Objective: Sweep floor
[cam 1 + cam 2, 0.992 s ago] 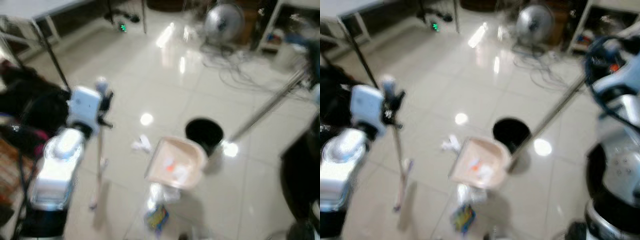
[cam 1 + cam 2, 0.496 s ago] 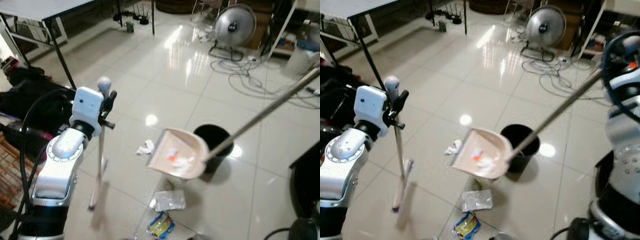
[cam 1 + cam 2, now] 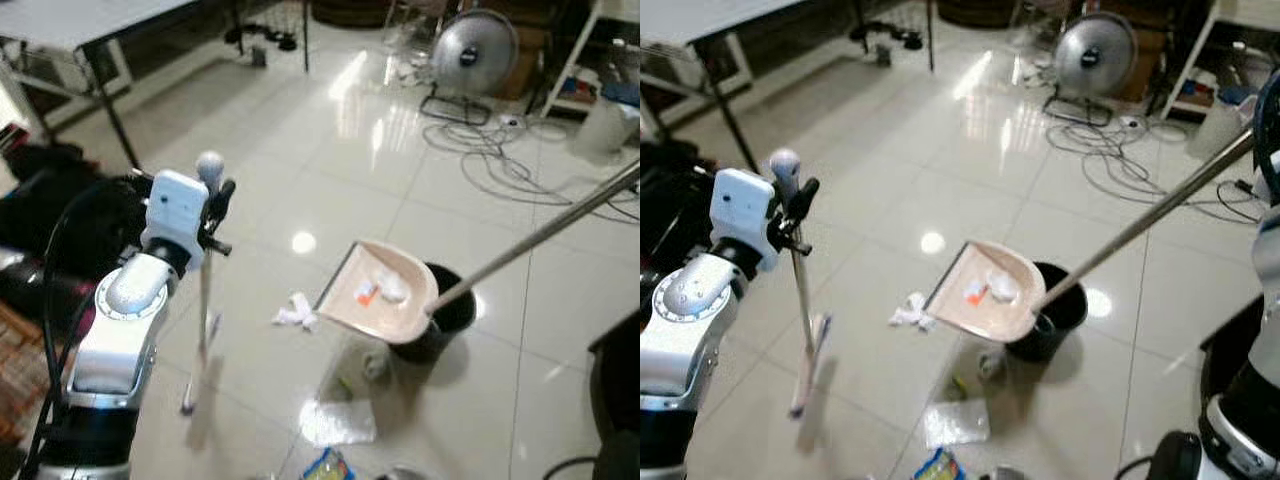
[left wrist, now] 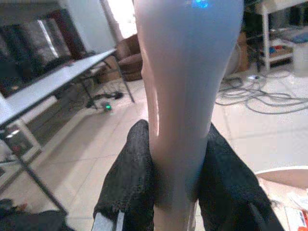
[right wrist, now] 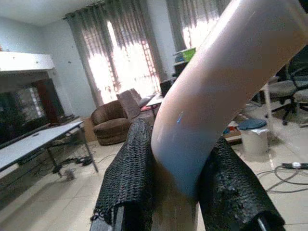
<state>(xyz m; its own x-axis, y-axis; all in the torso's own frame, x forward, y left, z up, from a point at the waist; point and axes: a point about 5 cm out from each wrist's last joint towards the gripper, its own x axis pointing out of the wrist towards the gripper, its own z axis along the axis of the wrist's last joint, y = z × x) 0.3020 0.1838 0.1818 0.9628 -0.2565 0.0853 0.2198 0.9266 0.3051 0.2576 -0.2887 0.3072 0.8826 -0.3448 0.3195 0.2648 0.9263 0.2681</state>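
Left eye view: we see the left gripper (image 3: 213,195) raised at the robot's left, closed around the top of the broom handle (image 3: 204,290). The broom hangs nearly upright, its head (image 3: 190,400) at the tiled floor (image 3: 300,130). The dustpan (image 3: 380,292) is held tilted, partly over the black bin (image 3: 448,315), its long metal pole (image 3: 545,232) running up toward the right edge. An orange scrap and white crumpled bits (image 3: 380,288) lie in the pan. A white paper wad (image 3: 296,312) lies on the floor just beside the pan's lip; a flat wrapper (image 3: 338,422) lies nearer the robot.

Right eye view: same scene. We note a fan (image 3: 1096,45) and loose cables (image 3: 1130,150) well behind the bin, and a table (image 3: 700,20) at far left.

Left wrist view: both black fingers (image 4: 132,183) press against the pale broom handle between them, firmly clamped.

Right wrist view: the right gripper (image 5: 178,192) has its fingers (image 5: 130,183) tight on either side of the pale dustpan pole.
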